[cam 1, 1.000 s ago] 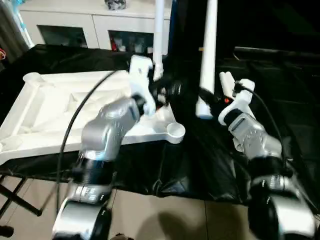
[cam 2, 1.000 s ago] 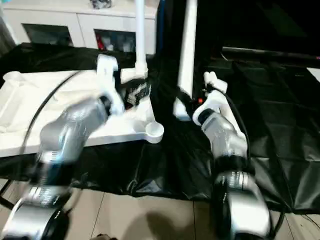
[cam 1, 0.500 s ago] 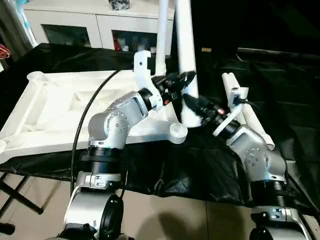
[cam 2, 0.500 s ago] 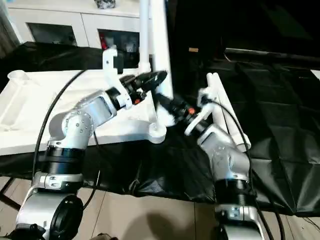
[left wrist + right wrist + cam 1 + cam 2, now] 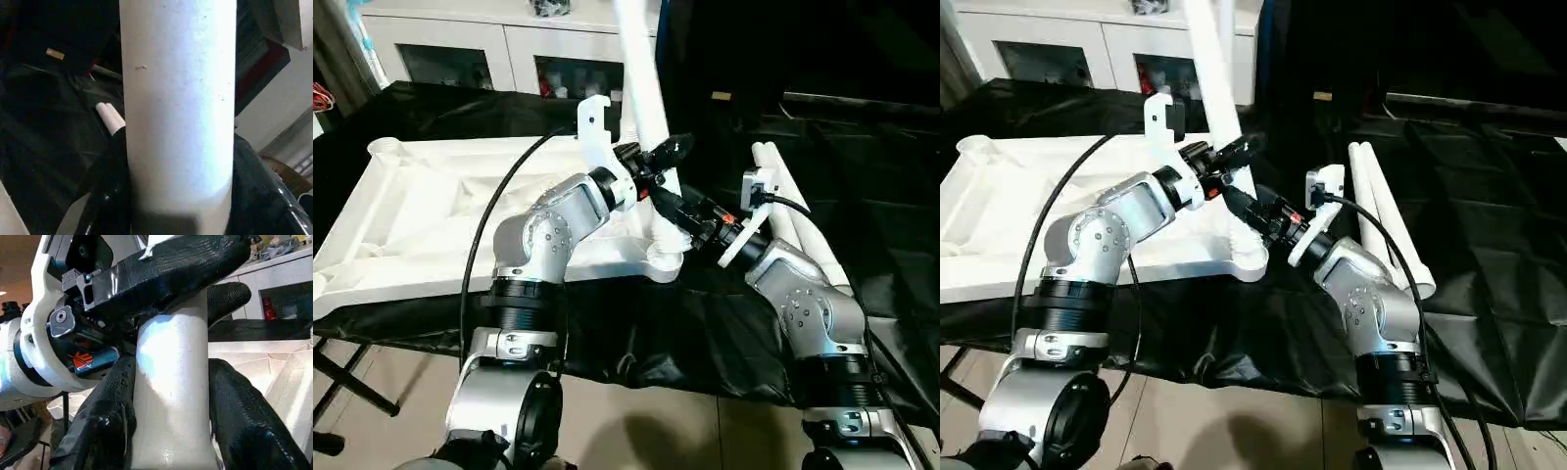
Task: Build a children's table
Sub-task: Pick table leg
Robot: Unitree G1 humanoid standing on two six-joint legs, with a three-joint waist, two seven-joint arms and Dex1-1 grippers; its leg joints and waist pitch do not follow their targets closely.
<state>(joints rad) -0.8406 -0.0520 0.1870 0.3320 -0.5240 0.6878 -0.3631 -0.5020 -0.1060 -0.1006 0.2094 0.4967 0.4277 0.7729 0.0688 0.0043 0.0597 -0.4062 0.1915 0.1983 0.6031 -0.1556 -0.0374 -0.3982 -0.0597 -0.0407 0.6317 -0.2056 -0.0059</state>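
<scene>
while the upturned white plastic square tabletop (image 5: 460, 211) lies on the black-draped surface (image 5: 862, 186), both grippers' fingers pinch one long round white leg (image 5: 641, 98) above its near corner socket (image 5: 663, 264): left gripper (image 5: 658, 162) higher, right gripper (image 5: 680, 211) lower.

The held leg (image 5: 641, 93) runs past the top edge.

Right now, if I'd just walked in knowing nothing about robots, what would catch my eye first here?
First, the long white leg rising at a tilt from the middle of the scene, clamped by both the left gripper and the right gripper, its foot at the near corner socket of the upturned white table top. Two more legs lie side by side on the black cloth to the right.
</scene>
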